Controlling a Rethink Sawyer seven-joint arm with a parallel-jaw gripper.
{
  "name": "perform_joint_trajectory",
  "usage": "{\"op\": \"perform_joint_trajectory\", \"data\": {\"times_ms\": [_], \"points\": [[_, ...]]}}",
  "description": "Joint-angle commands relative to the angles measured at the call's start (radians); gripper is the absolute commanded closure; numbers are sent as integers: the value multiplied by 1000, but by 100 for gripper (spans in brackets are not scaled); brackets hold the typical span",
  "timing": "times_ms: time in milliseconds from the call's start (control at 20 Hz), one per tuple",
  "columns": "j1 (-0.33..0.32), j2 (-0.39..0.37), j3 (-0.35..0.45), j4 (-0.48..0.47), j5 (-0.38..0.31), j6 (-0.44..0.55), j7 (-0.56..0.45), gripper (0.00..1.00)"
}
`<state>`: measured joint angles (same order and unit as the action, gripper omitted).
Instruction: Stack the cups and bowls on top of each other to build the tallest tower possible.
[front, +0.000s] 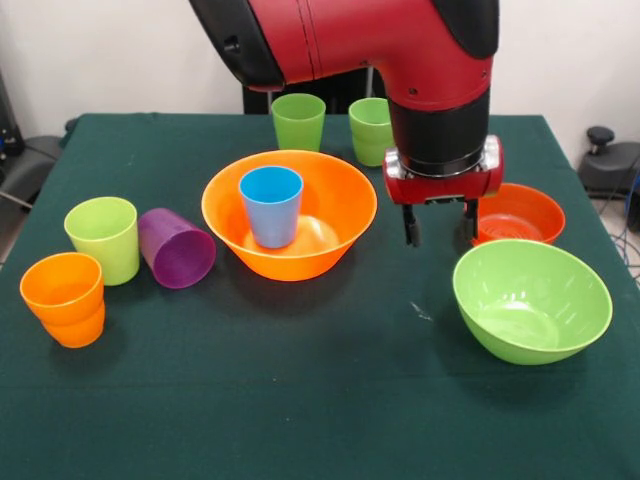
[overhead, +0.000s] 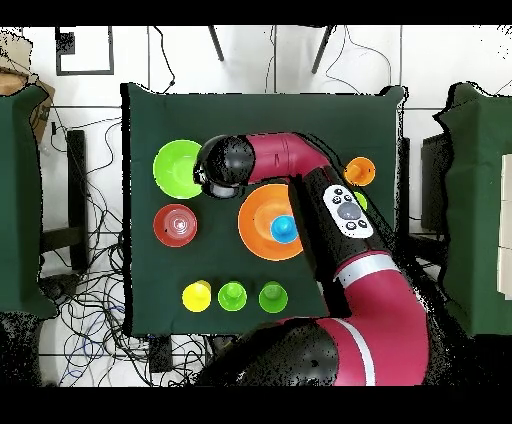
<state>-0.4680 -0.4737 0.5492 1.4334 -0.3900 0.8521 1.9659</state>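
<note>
A large orange bowl (front: 330, 215) stands mid-table with a blue cup (front: 271, 205) upright inside it. My gripper (front: 440, 235) hangs open and empty just right of that bowl, beside the small red-orange bowl (front: 520, 212). The lime-green bowl (front: 531, 298) sits at the front right. On the left are a lime cup (front: 103, 238), a purple cup (front: 176, 248) lying on its side, and an orange cup (front: 64, 298). Two green cups (front: 298, 120) (front: 371, 130) stand at the far edge. A yellow cup (overhead: 197, 296) shows only in the overhead view.
The dark green table (front: 300, 400) carries everything. My arm (overhead: 300, 160) reaches across the table and covers the gripper and part of the orange bowl (overhead: 262, 222) in the overhead view. Chairs and cables lie around the table.
</note>
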Motion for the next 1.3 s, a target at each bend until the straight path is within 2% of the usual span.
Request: {"op": "perform_joint_trajectory", "data": {"times_ms": [50,950,1300], "points": [[6,71,20,19,-25,71,-158,0],[29,63,-5,21,-47,47,-114,0],[77,85,-28,-51,-6,127,-44,0]]}}
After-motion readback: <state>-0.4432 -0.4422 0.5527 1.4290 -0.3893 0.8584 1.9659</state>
